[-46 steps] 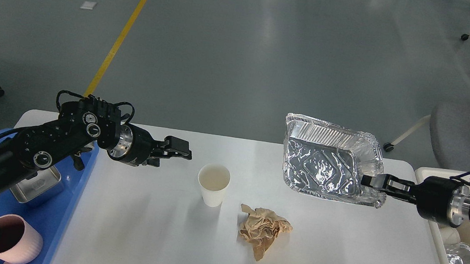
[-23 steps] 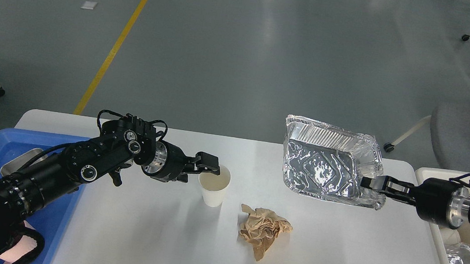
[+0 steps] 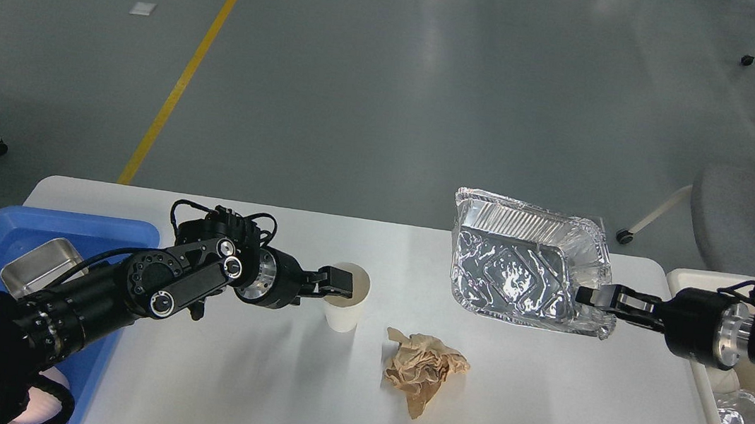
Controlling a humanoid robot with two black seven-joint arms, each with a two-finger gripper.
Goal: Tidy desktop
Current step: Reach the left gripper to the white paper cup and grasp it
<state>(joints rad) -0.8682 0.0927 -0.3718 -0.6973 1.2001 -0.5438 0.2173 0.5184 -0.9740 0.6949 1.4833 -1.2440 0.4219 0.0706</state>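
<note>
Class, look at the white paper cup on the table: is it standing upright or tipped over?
Upright. The paper cup stands on its base on the desktop, open mouth up, with the left claw at its rim.

No legible text or labels

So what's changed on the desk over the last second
The left claw moved right to the paper cup and now sits at its near rim. The right claw holds the foil tray up, barely shifted. The crumpled brown paper stayed put.
</note>
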